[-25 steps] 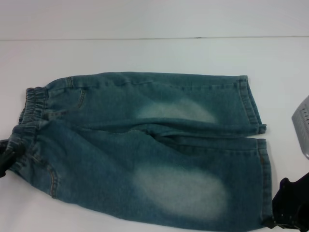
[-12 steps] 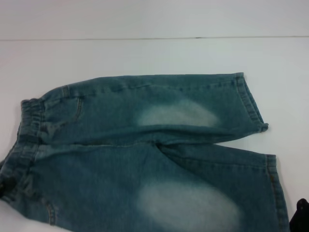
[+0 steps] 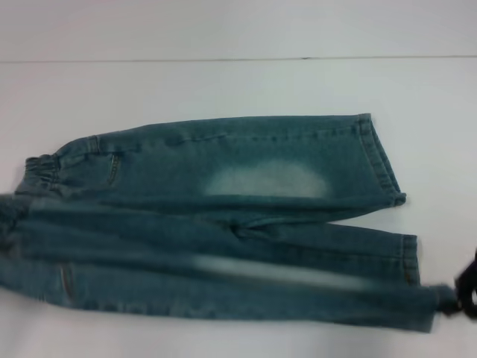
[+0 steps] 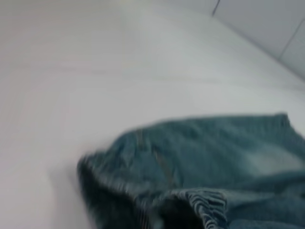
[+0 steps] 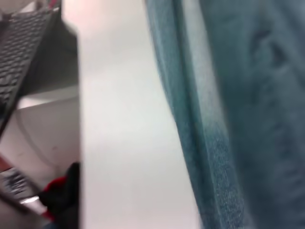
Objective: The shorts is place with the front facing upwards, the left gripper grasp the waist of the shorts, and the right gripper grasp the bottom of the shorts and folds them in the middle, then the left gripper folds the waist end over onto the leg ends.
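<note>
The blue denim shorts (image 3: 246,179) lie lengthwise on the white table (image 3: 223,82), waist (image 3: 41,175) to the left and leg hems (image 3: 384,160) to the right. The near half is lifted off the table and stretched taut as a blurred band. At the right edge my right gripper (image 3: 460,297) shows as a black shape shut on the near hem (image 3: 436,302). The near waist corner (image 3: 9,216) is raised at the left edge, where my left gripper's fingers are hidden. The left wrist view has the gathered waistband (image 4: 205,202) right up close. Denim (image 5: 238,95) fills the right part of the right wrist view.
The table's far edge (image 3: 238,58) runs across the head view's top. In the right wrist view the table edge (image 5: 78,124) drops off, with a dark ribbed object (image 5: 24,43) and red and black items (image 5: 59,191) beyond it.
The near half of the shorts has risen off the table and swung toward the far half, narrowing in view. The waist end and near hem moved with it.
</note>
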